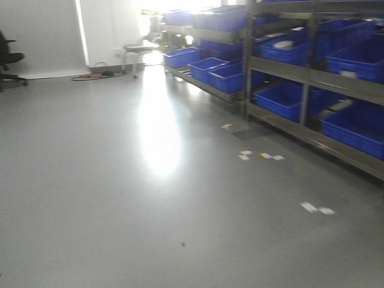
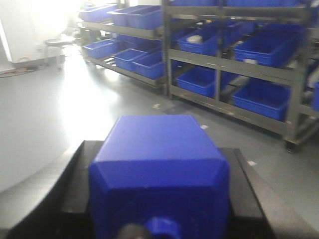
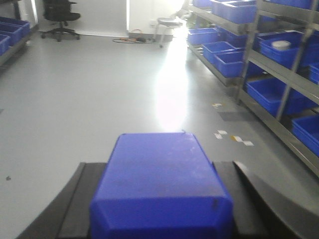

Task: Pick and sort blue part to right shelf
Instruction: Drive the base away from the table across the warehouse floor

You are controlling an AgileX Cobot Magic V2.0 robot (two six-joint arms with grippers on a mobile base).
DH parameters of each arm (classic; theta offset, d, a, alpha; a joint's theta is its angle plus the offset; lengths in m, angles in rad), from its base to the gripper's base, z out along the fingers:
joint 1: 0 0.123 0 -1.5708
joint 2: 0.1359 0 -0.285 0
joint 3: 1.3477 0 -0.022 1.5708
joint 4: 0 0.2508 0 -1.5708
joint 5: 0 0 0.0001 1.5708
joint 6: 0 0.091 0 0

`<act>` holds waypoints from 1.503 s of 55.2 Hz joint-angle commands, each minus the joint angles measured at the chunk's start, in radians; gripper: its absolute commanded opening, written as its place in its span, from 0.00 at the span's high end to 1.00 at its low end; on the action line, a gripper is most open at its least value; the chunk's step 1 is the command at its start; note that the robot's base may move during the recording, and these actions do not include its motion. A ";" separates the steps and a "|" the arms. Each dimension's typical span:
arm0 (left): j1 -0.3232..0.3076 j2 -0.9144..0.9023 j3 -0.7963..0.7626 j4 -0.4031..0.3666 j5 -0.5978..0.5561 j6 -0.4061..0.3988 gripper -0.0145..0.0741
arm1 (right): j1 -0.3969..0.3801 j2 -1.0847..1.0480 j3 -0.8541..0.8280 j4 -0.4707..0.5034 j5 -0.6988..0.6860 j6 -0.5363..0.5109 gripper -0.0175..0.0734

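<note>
In the left wrist view a blue part [image 2: 159, 169], a blocky piece with bevelled edges, fills the space between my left gripper's [image 2: 159, 149] black fingers [image 2: 70, 184], which are shut on it. The right wrist view shows a similar flat-topped blue part [image 3: 159, 179] clamped by my right gripper [image 3: 159, 164] between black fingers [image 3: 249, 194]. The right shelf [image 1: 312, 78] is a grey steel rack along the right wall, some way ahead, holding blue open crates [image 1: 288, 99]. The right shelf also runs across the left wrist view [image 2: 224, 59] and down the right side of the right wrist view [image 3: 279, 64]. Neither gripper appears in the front view.
Grey floor with a bright glare patch [image 1: 159, 132] and white tape marks [image 1: 261, 156] lies ahead. A stool [image 1: 141, 48] and orange cables [image 1: 96, 72] sit near the back wall. An office chair [image 1: 9, 60] stands far left. Another crate [image 3: 10, 30] sits at the left.
</note>
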 commanded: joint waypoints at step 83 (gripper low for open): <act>-0.003 0.015 -0.029 0.006 -0.096 -0.004 0.50 | -0.003 0.014 -0.029 -0.024 -0.096 -0.006 0.64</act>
